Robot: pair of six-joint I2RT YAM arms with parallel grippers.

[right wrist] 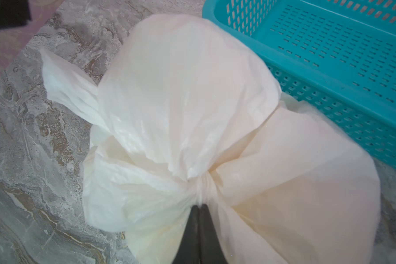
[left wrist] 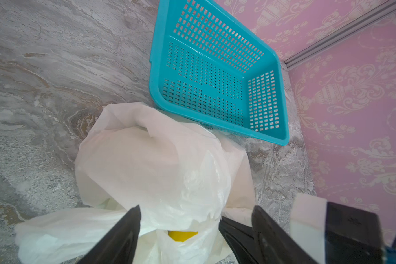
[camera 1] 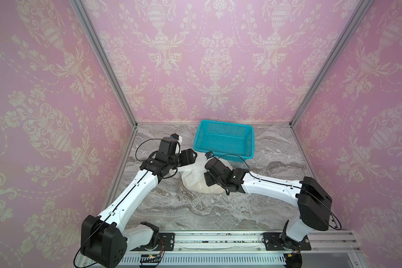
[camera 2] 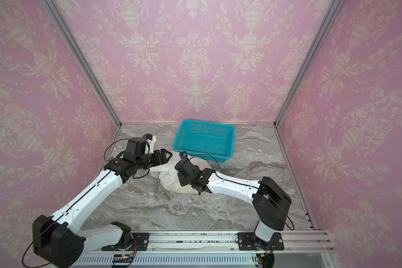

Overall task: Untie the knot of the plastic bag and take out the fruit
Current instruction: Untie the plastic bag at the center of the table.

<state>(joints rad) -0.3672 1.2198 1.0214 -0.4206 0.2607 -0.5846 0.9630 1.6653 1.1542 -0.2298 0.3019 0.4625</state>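
- The grey marble-patterned counter (camera 1: 172,208) carries everything; both arms reach in from its near edge.
- The teal mesh plastic basket (camera 1: 225,132) sits by the far edge, with no fruit in it.
- The thin, translucent white plastic bag (camera 1: 193,183) lies around the counter's middle, touching the basket's near wall. It is tied shut, so the untying is only beginning.
- The left gripper (left wrist: 196,206) has its fingers well apart, straddling the bag's top and holding nothing.
- The right gripper (right wrist: 199,206) has its fingers pressed together, clamped on gathered film right at the knot (right wrist: 199,182).
- I judge the left fingers should close on one flat tail close to the knot and draw it sideways, away from the right pinch. A steady pull keeps the thin film from tearing or the whole bag from lifting.
- One yellow fruit (left wrist: 182,235) peeks through a gap in the bag; the rest is hidden.
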